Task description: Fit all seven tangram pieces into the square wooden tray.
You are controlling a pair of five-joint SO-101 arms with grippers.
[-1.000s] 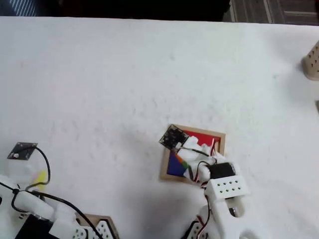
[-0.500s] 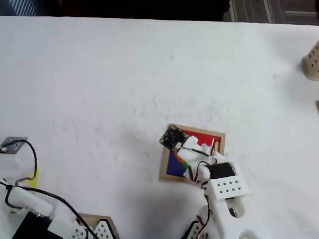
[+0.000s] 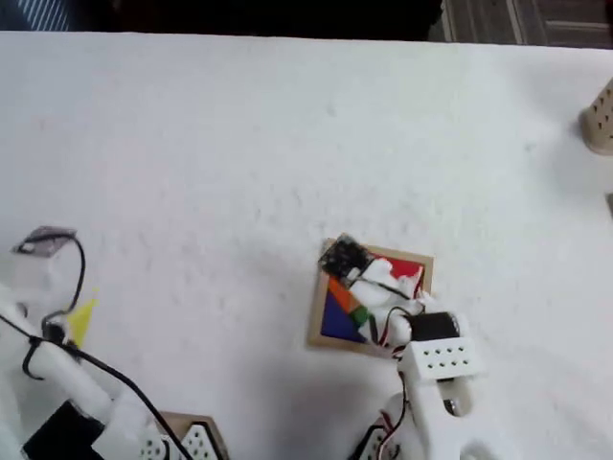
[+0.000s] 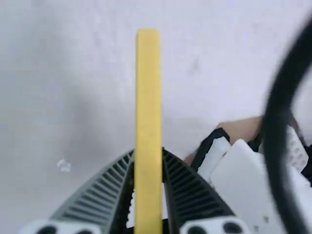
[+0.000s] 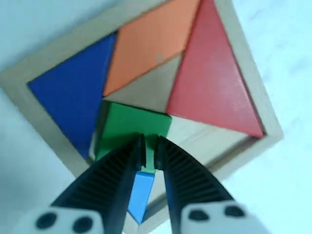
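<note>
The yellow piece [image 4: 147,97], judged light, rigid and slippery, was clamped by its flat faces in the left gripper [image 4: 147,152], well apart from the tray [image 3: 315,321], where the right gripper [image 5: 150,144], fingers almost together, sat over the green piece [image 5: 131,124].

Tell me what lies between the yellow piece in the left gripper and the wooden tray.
Nothing. In the high view, only bare white table stretches from the yellow piece to the wooden tray.
</note>
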